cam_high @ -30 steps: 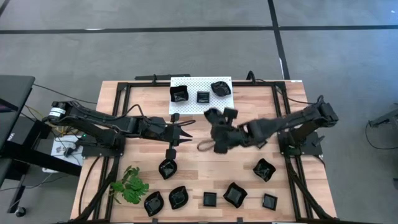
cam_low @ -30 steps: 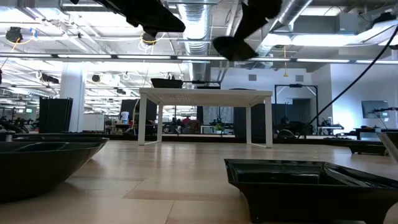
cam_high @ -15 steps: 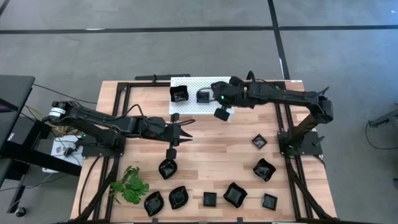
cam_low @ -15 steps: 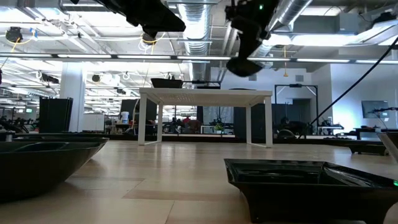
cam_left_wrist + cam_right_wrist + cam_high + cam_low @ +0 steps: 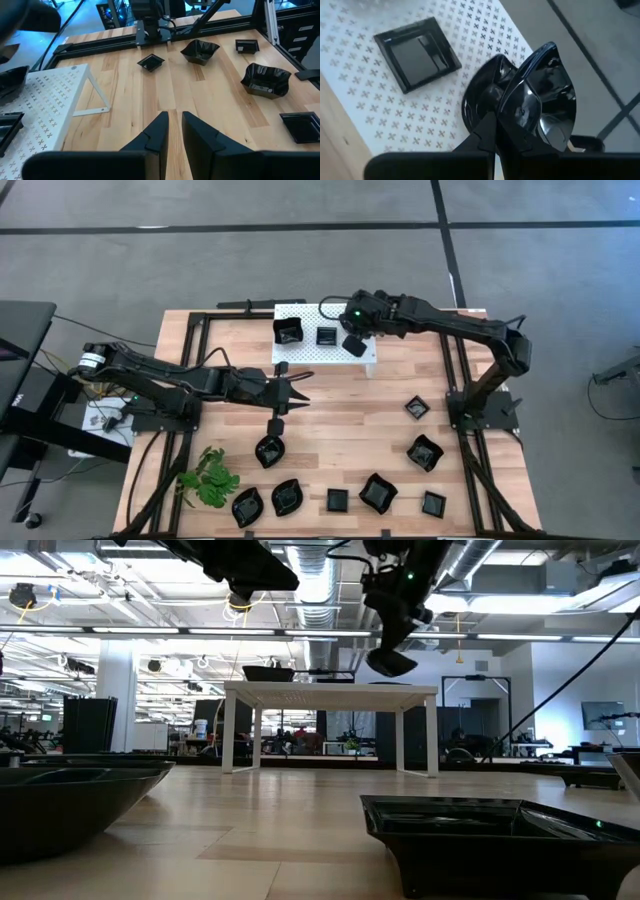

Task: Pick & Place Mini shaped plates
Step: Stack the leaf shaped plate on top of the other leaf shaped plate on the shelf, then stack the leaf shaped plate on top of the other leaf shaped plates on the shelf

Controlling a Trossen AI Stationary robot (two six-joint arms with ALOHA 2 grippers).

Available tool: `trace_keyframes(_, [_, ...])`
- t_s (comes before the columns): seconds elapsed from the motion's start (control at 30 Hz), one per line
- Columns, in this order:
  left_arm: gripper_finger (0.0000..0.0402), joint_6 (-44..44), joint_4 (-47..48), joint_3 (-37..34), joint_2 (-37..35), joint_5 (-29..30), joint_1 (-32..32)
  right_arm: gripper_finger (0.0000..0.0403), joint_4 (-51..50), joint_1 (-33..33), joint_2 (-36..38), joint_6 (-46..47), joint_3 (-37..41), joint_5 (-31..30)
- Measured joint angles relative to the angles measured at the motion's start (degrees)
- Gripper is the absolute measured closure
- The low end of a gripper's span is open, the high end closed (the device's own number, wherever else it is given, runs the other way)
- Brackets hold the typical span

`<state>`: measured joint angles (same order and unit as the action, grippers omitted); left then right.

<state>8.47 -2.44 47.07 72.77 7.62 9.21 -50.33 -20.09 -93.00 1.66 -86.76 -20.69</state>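
The plant (image 5: 209, 477) lies at the near left corner of the table (image 5: 330, 440). The left gripper (image 5: 300, 390) waits over the middle of the table. Its jaws are a little apart and hold nothing.

Black plates sit along the near edge: two leaf ones (image 5: 247, 506) (image 5: 287, 496), a small square one (image 5: 338, 500), a wavy one (image 5: 378, 492) and another square one (image 5: 433, 503). One more plate (image 5: 269, 450) lies just behind the leaf ones. Farther right are a wavy plate (image 5: 425, 451) and a small square plate (image 5: 417, 408).

At the far edge stands the white stand (image 5: 310, 350). On it sit a wavy plate (image 5: 289, 331) and a square plate (image 5: 327, 336).

The right gripper (image 5: 352, 340) hangs over the right end of the stand. Its jaws are clamped on the rim of a glossy leaf plate (image 5: 535, 107), which is held up in the air, tilted, above the stand.
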Motion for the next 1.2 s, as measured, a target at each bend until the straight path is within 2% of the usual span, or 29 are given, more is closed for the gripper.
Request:
trace_keyframes(0.33, [0.0346,-0.4,0.0,0.0,0.0,0.0,0.0,0.0401,0.3,1.7,-2.9,-5.1,0.1,-0.1])
trace_keyframes(0.8, [0.0346,-1.5,-0.6,-1.9,0.0,0.0,0.0,0.0398,0.8,1.6,-3.0,-5.3,0.0,-0.3])
trace_keyframes(1.2, [0.0346,-1.5,-1.6,-1.9,0.0,0.0,0.0,0.0306,1.4,1.6,-3.0,-7.7,0.0,-0.6])
